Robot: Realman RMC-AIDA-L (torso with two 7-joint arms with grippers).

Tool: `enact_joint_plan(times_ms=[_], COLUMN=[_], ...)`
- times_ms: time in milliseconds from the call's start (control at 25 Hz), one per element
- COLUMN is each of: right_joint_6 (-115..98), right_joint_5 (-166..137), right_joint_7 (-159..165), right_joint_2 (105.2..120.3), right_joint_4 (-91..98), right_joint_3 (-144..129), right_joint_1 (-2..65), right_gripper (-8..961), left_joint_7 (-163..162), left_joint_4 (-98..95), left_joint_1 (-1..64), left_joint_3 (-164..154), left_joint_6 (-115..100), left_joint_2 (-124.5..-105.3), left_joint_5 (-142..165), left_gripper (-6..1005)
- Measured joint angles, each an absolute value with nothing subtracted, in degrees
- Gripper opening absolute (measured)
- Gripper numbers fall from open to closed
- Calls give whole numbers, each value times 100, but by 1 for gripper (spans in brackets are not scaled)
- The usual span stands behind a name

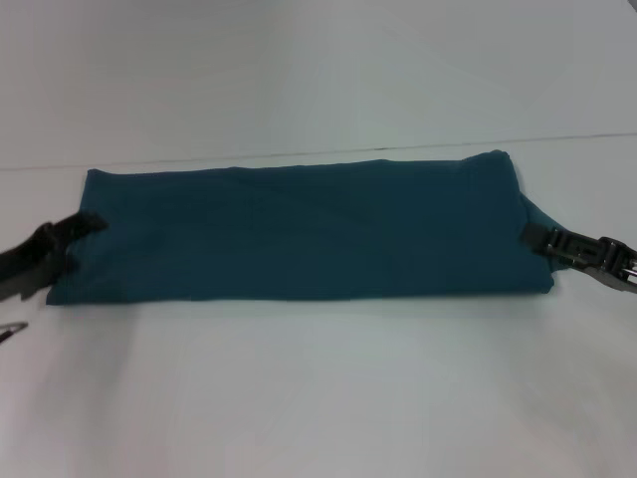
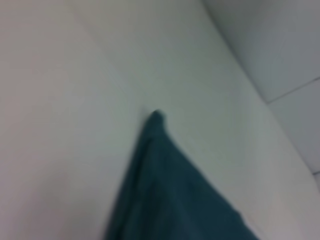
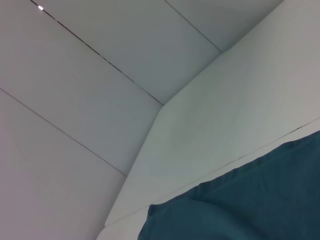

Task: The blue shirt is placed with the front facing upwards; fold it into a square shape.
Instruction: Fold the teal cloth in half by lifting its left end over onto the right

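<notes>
The blue shirt lies on the white table, folded into a long flat band with only plain teal showing; no lettering or collar is visible. My left gripper is at the band's left end, open, its fingers level with the edge of the cloth. My right gripper is at the band's right end, with its tip held well above the cloth's edge. The left wrist view shows a pointed corner of the shirt. The right wrist view shows a stretch of its edge.
A seam in the table runs just behind the shirt, with more white table beyond it. Bare white table surface stretches in front of the shirt. A small metal part shows at the left border.
</notes>
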State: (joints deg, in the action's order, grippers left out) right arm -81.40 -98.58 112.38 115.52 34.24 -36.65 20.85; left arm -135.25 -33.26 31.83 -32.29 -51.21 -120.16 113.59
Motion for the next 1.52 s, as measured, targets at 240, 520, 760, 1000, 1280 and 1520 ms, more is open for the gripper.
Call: enact_joint_plan(times_ms=[240, 520, 760, 1000, 1280, 1520], right_joint_6=[-8134, -8155, -8140, -8130, -8122, -8115], right_joint_5=[-9862, -9862, -9862, -9861, -9861, -9861], right_joint_7=[11214, 11242, 11257, 11258, 11254, 11257], right_joint_2=[11558, 11568, 11565, 11566, 11552, 11543], right_joint_4=[3407, 3408, 3408, 3392, 3323, 3322], right_joint_3=[-3665, -3665, -3665, -3665, -3664, -3656], right_joint_1=[2063, 2072, 2064, 2071, 2097, 2095], right_gripper=[591, 591, 590, 590, 592, 592], left_joint_7=[-11941, -11454, -11514, -11480, -11476, -12071], left_joint_4=[-3394, -2901, -2559, -2422, -2417, -2452], left_joint_1=[3606, 4001, 4104, 4119, 4097, 4147], left_joint_3=[-3282, -3589, -3691, -3692, -3691, -3701], left_joint_6=[-4707, -3622, -3153, -2966, -2998, -3170], left_joint_2=[-12140, -12201, -12190, -12187, -12176, -11951], left_joint_5=[11225, 11272, 11276, 11276, 11276, 11661], left_gripper=[830, 831, 833, 834, 835, 836])
